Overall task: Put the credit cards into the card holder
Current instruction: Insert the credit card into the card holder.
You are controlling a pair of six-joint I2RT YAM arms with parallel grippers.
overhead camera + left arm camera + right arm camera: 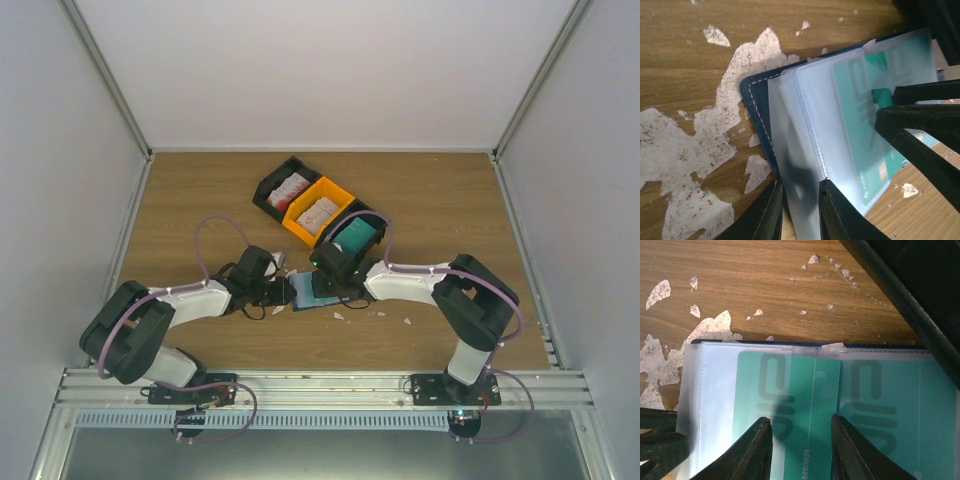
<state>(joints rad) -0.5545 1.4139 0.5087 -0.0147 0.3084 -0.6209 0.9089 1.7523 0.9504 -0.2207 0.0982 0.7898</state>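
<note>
Three bins (298,232), two black and one orange, sit at the back with cards (318,212) in them; wood table (440,200) has chipped white patches (685,150), white walls (330,70) all round; card holder (757,110) lies open mid-table between the grippers, navy cover, clear sleeves; right gripper (800,419) has its jaws parted over a teal card (790,390) in a sleeve; left gripper (800,182) straddles a sleeve leaf, can't tell if it's pinching.

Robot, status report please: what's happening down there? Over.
Left gripper jaws apart, tips on the card holder. Right gripper astride a teal card at its sleeves, grip unclear. Second teal card already sleeved. Nothing in the way.
</note>
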